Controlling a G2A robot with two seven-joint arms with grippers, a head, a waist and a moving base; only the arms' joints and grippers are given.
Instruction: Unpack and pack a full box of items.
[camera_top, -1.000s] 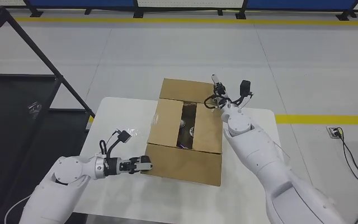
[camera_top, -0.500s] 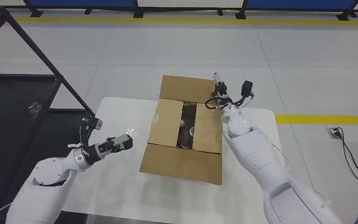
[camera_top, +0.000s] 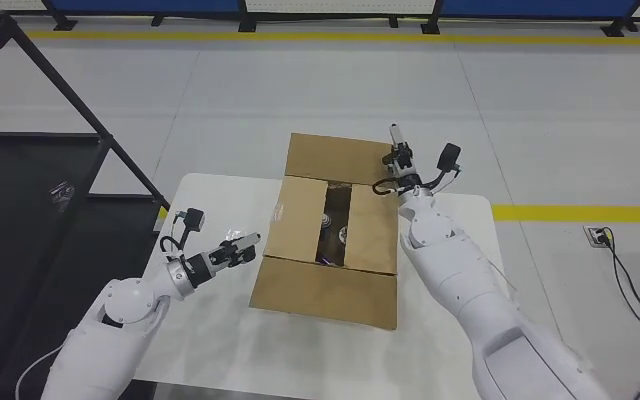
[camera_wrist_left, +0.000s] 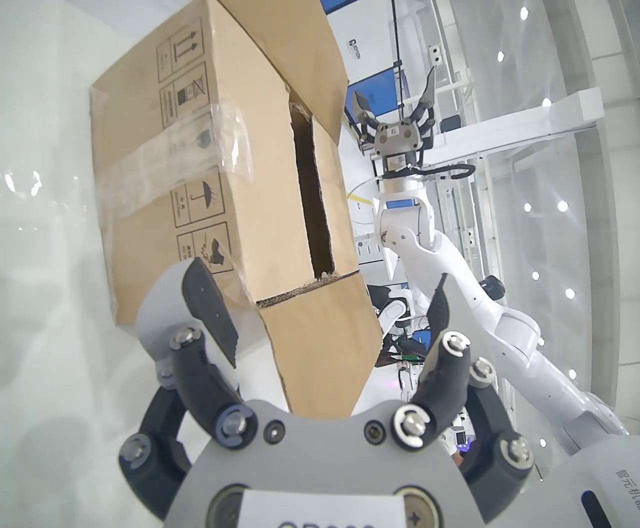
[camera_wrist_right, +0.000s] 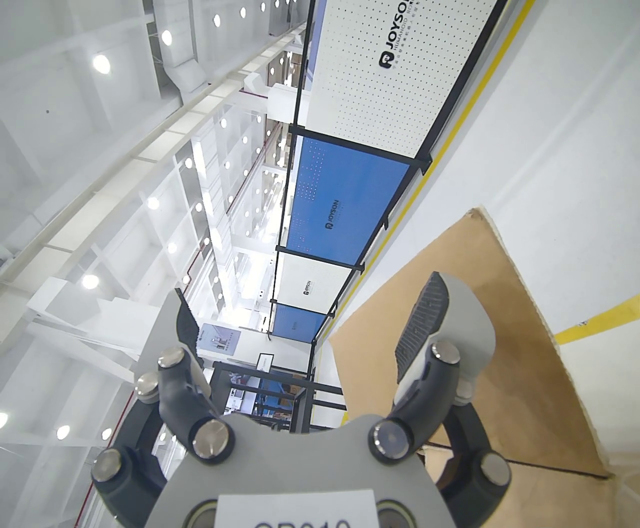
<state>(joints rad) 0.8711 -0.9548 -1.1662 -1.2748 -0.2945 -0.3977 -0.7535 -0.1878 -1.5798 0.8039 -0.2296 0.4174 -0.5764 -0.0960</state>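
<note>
- The box (camera_top: 325, 292) (camera_wrist_left: 165, 165) sits in the middle of the table (camera_top: 225, 200), in the same place as a second ago. Its back flap (camera_wrist_right: 520, 380) is folded out over the table's back edge and its front flap lies towards the front edge.
- The two side flaps lie nearly flat over the top, with a dark gap between them. Dark items (camera_top: 333, 232) show in the gap, too small to tell apart.
- A strip of clear tape (camera_top: 283, 208) (camera_wrist_left: 150, 155) crosses the box's left wall, with a loose end sticking off it.
- The left gripper (camera_top: 250, 245) (camera_wrist_left: 320, 285) hangs over the table just beside the box's left wall, near its front left corner and not touching it. The jaws are spread wide and hold nothing.
- A second ago this gripper was against the box's front left corner. Half a second ago it had drawn back towards the table's left edge. Now it has come part of the way back and sits further along the left wall.
- The right gripper (camera_top: 397, 145) (camera_wrist_left: 395, 100) (camera_wrist_right: 307, 300) points upward over the box's back right corner, above the back flap. Its fingers are well apart and empty.
- Over the last second it has drifted slightly towards the back edge and to the right.
</note>
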